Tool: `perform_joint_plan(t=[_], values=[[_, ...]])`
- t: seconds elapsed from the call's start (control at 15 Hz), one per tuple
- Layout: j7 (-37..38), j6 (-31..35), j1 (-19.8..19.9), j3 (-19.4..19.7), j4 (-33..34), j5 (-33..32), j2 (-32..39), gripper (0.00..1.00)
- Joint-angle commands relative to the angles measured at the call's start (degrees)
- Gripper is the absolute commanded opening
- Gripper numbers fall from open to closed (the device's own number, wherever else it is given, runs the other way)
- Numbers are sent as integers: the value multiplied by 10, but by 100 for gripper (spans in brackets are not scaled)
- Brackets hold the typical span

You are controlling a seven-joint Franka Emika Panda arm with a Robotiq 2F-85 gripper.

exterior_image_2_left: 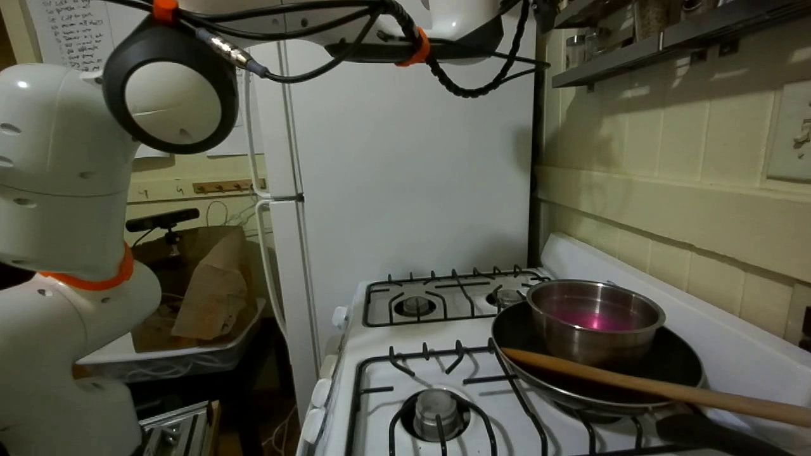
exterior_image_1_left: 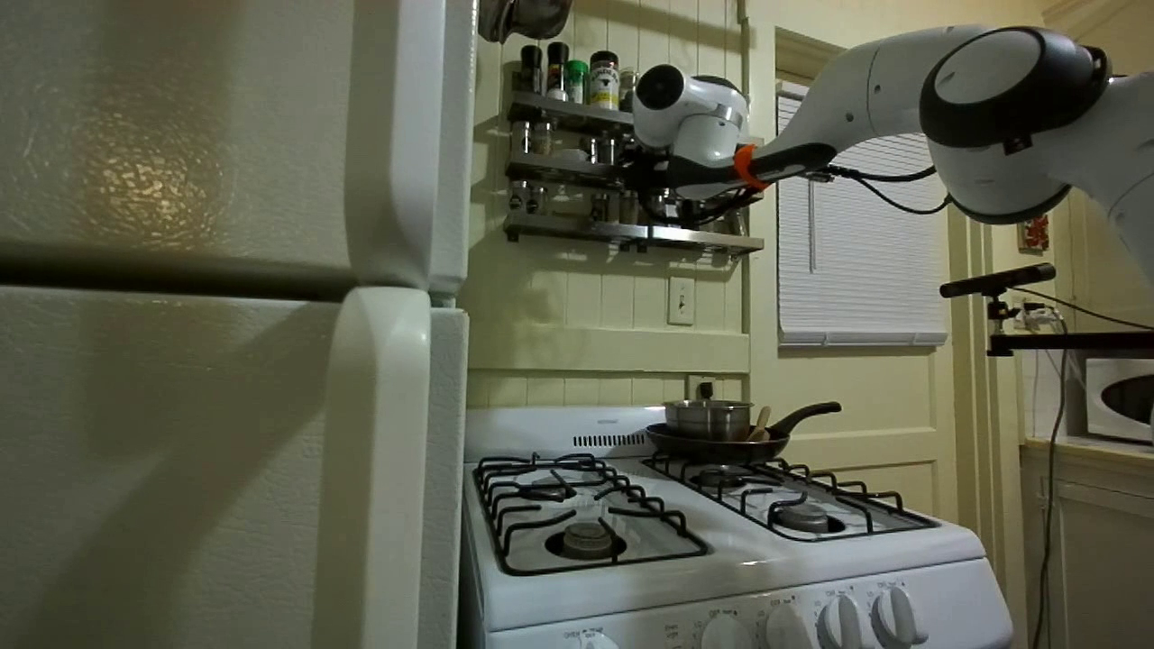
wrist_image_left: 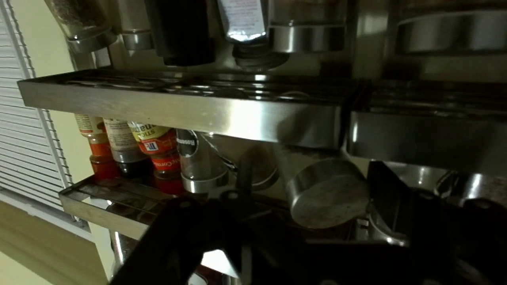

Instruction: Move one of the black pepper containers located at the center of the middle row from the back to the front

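The middle row's rail (wrist_image_left: 178,107) crosses the upside-down wrist view, with small jars behind it; the rack also shows in an exterior view (exterior_image_1_left: 554,169). A clear jar with a silver lid (wrist_image_left: 328,194) tilts with its lid towards the camera. Its label is hidden, so I cannot tell if it holds black pepper. My gripper (wrist_image_left: 311,174) has one finger on each side of this jar. The finger at picture right is against or very near the lid; the other finger stands apart with a gap. In an exterior view the dark gripper (exterior_image_1_left: 645,176) is at the rack.
Beside the jar stand a Rosemary jar (wrist_image_left: 202,162) and a red-capped McCormick bottle (wrist_image_left: 160,154). The upper shelf's rail (wrist_image_left: 103,213) and bottom-row jars (wrist_image_left: 180,35) are close by. Below are the stove (exterior_image_1_left: 586,586), a pan and a pot (exterior_image_2_left: 595,323).
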State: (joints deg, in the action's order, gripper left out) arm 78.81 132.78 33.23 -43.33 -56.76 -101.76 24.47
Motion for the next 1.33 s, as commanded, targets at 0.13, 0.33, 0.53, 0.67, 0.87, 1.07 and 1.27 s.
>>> perform_joint_plan(t=[0.13,0.33,0.53,0.67,0.87,1.07,1.27], values=[[6,-37,-9,7,9,-6,-6,51],[5,-61,2,4,-3,10,-19,52],[8,-77,7,2,-6,20,-22,63],[8,-73,11,-1,-6,25,-21,75],[9,-63,15,-3,-8,33,-19,94],[13,-50,19,-5,-8,42,-16,100],[14,-40,26,-6,-12,48,-18,89]])
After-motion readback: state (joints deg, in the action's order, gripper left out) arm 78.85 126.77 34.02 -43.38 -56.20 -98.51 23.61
